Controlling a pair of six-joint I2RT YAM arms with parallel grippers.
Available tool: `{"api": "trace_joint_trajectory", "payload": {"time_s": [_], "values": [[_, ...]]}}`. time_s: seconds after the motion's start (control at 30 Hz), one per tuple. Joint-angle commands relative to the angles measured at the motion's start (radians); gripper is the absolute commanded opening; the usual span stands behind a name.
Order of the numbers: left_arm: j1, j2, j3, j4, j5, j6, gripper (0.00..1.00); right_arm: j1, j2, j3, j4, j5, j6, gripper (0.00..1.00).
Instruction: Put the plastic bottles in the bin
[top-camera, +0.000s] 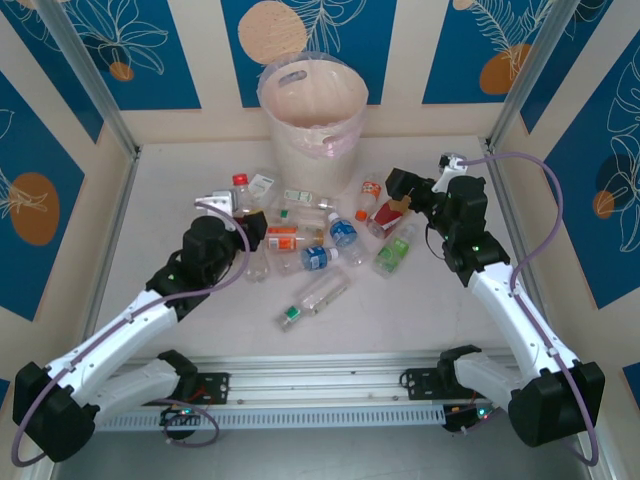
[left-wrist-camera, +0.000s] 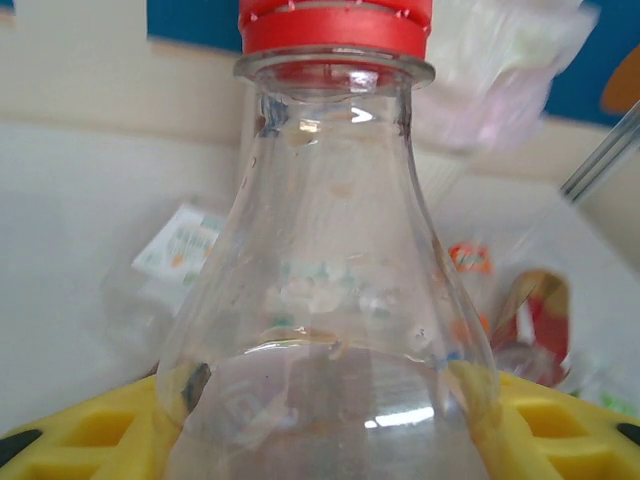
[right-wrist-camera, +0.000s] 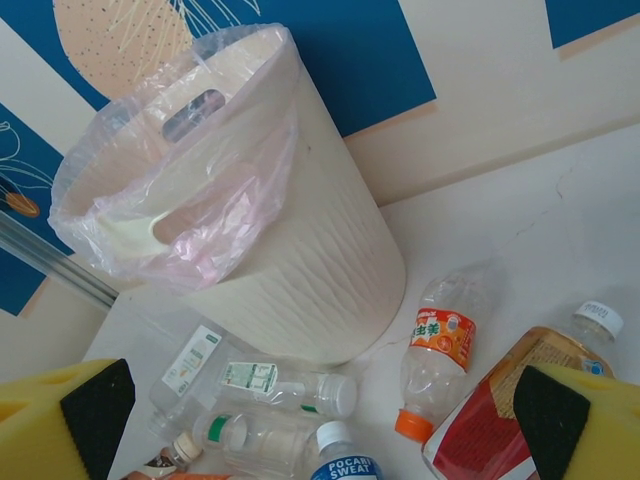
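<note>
Pale table (top-camera: 225, 325): clear red-capped bottle (left-wrist-camera: 330, 250), ribbed cream bin (right-wrist-camera: 310, 270).

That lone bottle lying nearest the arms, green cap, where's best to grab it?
Probably mid-body on the bottle, from straight above, with the jaws closing across its width. It lies flat and diagonal, on its own, with both long sides exposed.

The red-capped bottle (left-wrist-camera: 330, 250) is cut off by the lower edge; behind it, a red-labelled bottle (left-wrist-camera: 535, 315) is blurred.
</note>
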Motion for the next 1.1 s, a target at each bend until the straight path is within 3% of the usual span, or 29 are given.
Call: {"api": "trace_joint_trajectory", "payload": {"time_s": [0.0, 0.3, 0.5, 0.67, 1.07], "values": [[-0.001, 0.005, 0.043, 0.206, -0.003, 0.045, 0.0, -0.007, -0.011, -0.019, 0.019, -0.017, 0.017, 1.0], [-0.001, 0.24, 0.304, 0.377, 0.152, 0.174, 0.0, -0.014, -0.01, -0.025, 0.016, -0.037, 0.016, 1.0], [0.004, 0.46, 0.529, 0.58, 0.097, 0.209, 0.0, -0.024, -0.01, -0.018, 0.013, -0.034, 0.002, 1.0], [0.007, 0.668, 0.842, 0.574, 0.1, 0.314, 0.0, -0.031, -0.009, -0.014, 0.01, -0.039, 0.003, 1.0], [0.046, 1.093, 1.39, 0.592, -0.08, 0.527, 0.0, -0.045, -0.008, -0.004, -0.025, -0.024, -0.004, 1.0]]}}
